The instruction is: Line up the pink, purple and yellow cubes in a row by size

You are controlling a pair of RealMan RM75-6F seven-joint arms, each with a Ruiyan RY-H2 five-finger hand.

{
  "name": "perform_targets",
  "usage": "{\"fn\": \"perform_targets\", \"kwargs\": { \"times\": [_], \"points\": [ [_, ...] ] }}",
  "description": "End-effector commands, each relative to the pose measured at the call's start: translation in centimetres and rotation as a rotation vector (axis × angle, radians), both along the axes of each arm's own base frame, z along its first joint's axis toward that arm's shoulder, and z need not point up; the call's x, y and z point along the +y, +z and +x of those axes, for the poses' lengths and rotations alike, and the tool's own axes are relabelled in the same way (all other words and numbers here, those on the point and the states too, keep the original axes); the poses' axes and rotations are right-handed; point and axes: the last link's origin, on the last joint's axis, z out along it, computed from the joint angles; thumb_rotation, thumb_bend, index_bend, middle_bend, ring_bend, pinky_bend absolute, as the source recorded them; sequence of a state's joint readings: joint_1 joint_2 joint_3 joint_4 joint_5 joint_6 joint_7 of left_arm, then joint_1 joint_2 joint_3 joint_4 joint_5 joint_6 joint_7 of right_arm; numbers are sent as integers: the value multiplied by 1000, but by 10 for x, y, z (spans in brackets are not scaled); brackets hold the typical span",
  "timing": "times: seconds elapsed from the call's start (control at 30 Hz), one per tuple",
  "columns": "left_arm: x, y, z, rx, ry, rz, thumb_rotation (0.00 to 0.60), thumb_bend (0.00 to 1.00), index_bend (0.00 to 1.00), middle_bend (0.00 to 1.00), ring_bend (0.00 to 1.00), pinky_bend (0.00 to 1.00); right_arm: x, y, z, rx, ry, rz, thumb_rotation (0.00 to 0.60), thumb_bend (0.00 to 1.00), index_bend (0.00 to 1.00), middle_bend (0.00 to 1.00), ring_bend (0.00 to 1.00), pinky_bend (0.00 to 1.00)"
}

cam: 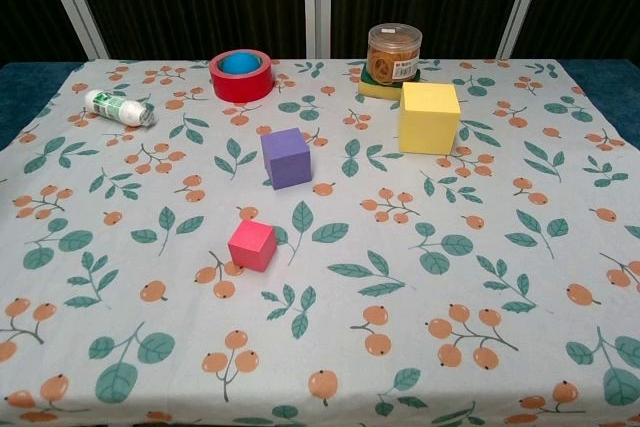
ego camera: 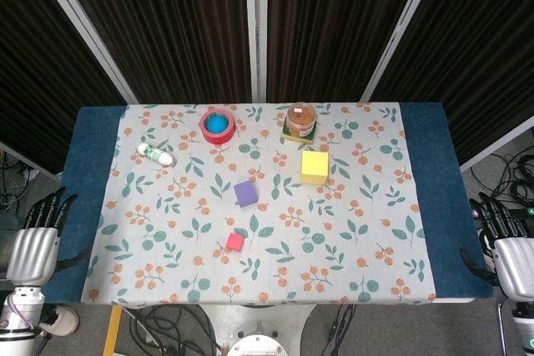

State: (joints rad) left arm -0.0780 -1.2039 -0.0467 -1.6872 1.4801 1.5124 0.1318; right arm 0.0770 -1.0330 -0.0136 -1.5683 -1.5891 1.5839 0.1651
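Counter [ego camera: 92, 206] draped in a leaf-and-berry cloth [ego camera: 367, 231], blue showing along left and right edges. Dark slatted panels behind the far edge.

Yellow cube [ego camera: 314, 167], largest, right of centre toward the far edge; in chest view [cam: 429, 117] just in front of the jar. Purple cube [ego camera: 245, 193], middle size, near counter centre, left of and nearer than yellow; apart from it. Pink cube [ego camera: 234, 242], smallest, nearer the front edge, slightly left of purple; chest view [cam: 251, 244] shows it apart from purple [cam: 287, 157]. All three resting flat on the cloth, touching nothing else, strung on a loose diagonal from far right to near left, not a straight row.

Along the far edge: red tape roll [ego camera: 218, 126] lying flat with a blue ball [ego camera: 219, 125] sitting in its hole. Clear round jar [ego camera: 301, 117] of brownish contents, standing on a yellow-green pad [cam: 380, 89], right of the roll. White bottle with green print [ego camera: 155, 153] lying on its side near the far left corner.

Left hand [ego camera: 37, 243] off the counter beside the left edge near the front corner, fingers extended and apart, holding nothing. Right hand [ego camera: 507, 248] likewise beside the right edge near the front corner, fingers spread, holding nothing. Both well apart from the cubes. Neither seen in chest view.
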Motion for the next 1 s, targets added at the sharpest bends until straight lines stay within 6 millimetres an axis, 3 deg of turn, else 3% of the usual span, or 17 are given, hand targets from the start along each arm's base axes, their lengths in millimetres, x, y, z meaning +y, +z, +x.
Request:
{"fn": "perform_targets", "kwargs": {
  "times": [0.03, 0.57, 0.7, 1.0],
  "points": [
    [0, -1, 0, -5, -1, -4, 600, 69, 145, 24, 39, 108, -2, -2, -2, -3, -9, 8, 600, 219, 17, 3, 0, 150],
    [1, 2, -1, -24, -4, 15, 600, 70, 145, 24, 39, 107, -11, -9, 6, -21, 2, 98, 600, 219, 0, 27, 0, 150],
    [2, 1, 0, -24, -12, 7, 600, 70, 145, 24, 39, 107, -38, -17, 14, -5, 18, 158, 600, 220, 0, 30, 0, 150],
    [-1, 1, -2, -29, 4, 4, 600, 70, 145, 24, 38, 107, -139, -66, 54, 72, 34, 319, 600, 217, 0, 25, 0, 154]
  ]
}}
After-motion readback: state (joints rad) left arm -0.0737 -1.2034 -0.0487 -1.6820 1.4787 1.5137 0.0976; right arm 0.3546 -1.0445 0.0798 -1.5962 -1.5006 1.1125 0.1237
